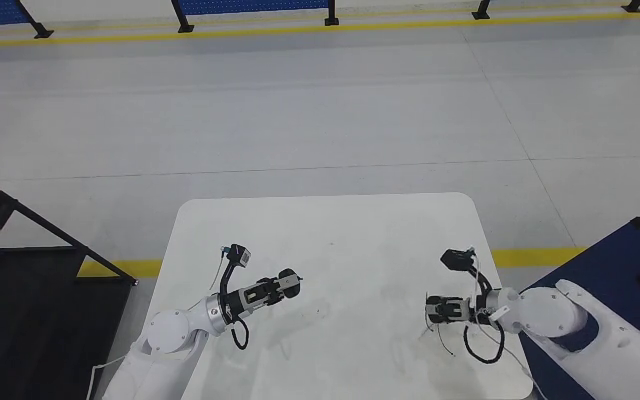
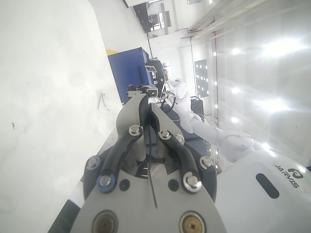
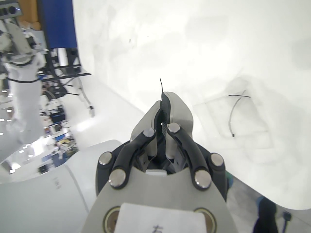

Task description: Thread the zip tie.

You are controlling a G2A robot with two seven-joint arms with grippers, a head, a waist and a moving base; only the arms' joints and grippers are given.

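My left gripper (image 1: 293, 279) (image 2: 147, 101) hovers over the left part of the white table (image 1: 330, 225). It is shut on a thin black zip tie (image 2: 149, 161), whose strip runs back between the fingers toward the wrist. My right gripper (image 1: 430, 310) (image 3: 164, 95) is over the table's right side, facing the left one with a wide gap between them. It is shut too, and a fine black zip tie tip (image 3: 161, 84) sticks out past its fingertips. The two do not hold the same tie.
A clear plastic bag (image 3: 243, 127) (image 2: 102, 101) lies flat on the table near the right gripper, with a loose zip tie (image 3: 232, 115) in it. A blue cabinet (image 1: 605, 270) stands off the table's right edge and a black frame (image 1: 40, 290) off its left.
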